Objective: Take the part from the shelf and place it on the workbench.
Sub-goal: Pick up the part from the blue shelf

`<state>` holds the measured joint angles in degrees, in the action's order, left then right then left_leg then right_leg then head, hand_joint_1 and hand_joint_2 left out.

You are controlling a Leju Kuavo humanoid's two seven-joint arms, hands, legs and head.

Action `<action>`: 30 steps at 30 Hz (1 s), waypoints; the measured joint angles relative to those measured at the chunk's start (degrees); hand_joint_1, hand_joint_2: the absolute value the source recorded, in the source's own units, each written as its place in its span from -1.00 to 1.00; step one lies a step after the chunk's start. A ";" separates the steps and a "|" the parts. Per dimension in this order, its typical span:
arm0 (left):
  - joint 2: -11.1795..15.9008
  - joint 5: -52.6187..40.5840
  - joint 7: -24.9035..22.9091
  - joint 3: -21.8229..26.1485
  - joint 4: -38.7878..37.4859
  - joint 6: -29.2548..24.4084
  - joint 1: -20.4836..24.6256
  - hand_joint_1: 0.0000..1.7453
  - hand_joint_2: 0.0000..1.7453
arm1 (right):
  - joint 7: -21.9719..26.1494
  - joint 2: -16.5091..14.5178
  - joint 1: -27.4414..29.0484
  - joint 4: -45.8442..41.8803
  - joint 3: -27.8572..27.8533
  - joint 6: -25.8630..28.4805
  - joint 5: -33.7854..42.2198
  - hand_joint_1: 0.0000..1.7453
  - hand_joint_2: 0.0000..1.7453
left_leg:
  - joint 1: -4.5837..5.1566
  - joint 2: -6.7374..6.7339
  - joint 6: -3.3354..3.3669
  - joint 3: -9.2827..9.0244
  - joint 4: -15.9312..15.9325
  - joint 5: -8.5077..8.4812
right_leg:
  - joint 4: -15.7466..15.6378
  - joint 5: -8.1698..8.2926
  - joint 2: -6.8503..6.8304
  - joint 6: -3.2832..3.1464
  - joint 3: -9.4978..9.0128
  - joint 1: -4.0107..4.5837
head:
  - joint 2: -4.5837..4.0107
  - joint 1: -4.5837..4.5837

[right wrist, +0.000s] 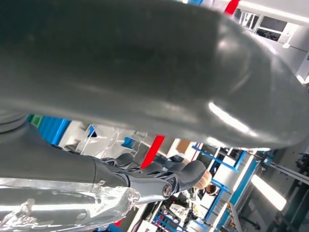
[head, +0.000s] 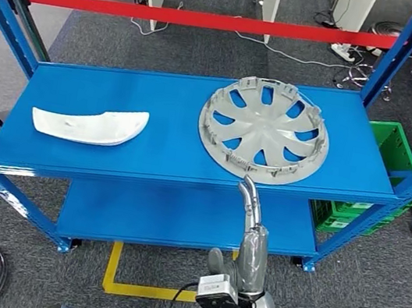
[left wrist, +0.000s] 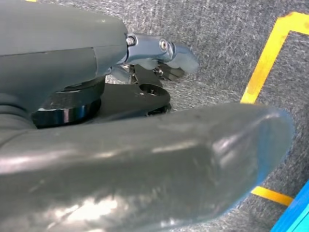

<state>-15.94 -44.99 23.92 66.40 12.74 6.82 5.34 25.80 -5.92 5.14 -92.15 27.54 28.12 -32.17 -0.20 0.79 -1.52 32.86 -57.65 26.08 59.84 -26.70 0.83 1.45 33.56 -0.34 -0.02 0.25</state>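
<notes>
A silver hubcap [head: 265,128] lies flat on the right half of the blue shelf's top board [head: 174,117]. A white curved part [head: 89,125] lies on the left half. My right hand [head: 249,236] is raised in front of the shelf. Its fingers [head: 249,194] point up and reach just short of the hubcap's near rim, holding nothing. In the right wrist view the fingers [right wrist: 182,174] are stretched out beside a silver shiny surface [right wrist: 65,208]. My left hand [left wrist: 146,96] hangs low over the carpet, its fingers [left wrist: 164,50] apart and empty.
A lower blue board [head: 182,213] sits under the top one. A green crate [head: 395,150] stands behind the shelf's right end. Red barrier tape [head: 214,21] runs across behind. Yellow tape [head: 113,265] marks the grey carpet in front.
</notes>
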 joint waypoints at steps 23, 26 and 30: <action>-0.62 -1.38 -1.48 -0.19 0.00 0.48 0.24 -1.00 -1.00 | -8.14 3.19 -6.58 2.68 0.12 -2.88 -11.86 -1.00 -1.00 | -0.24 -0.09 1.85 0.48 0.36 -0.75 | 13.18 -4.86 -0.37 1.80 6.72 0.06 | 0.00 0.22; -0.73 -2.20 -1.96 -0.43 0.00 0.63 0.31 -1.00 -1.00 | -11.73 4.63 -12.02 6.23 0.13 -5.98 -14.09 -1.00 -1.00 | -0.13 -0.04 1.37 0.23 0.21 -0.58 | 2.58 0.04 -0.26 1.62 1.62 -0.05 | 0.00 0.25; -0.72 -2.90 -2.42 -0.76 0.00 0.97 0.36 -1.00 -1.00 | -14.79 6.02 -17.39 11.48 -0.01 -8.08 -16.37 -1.00 -1.00 | 0.05 0.02 0.22 0.52 0.34 -0.92 | -0.09 0.65 0.01 0.36 0.64 0.05 | 0.00 0.21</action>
<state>-16.66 -47.88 21.50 65.64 12.74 7.79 5.71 11.00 0.10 -12.25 -80.67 27.53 20.04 -48.53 -0.14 0.80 -1.30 33.38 -57.31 25.17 59.74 -26.05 0.85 1.80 34.21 -0.29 -0.02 0.46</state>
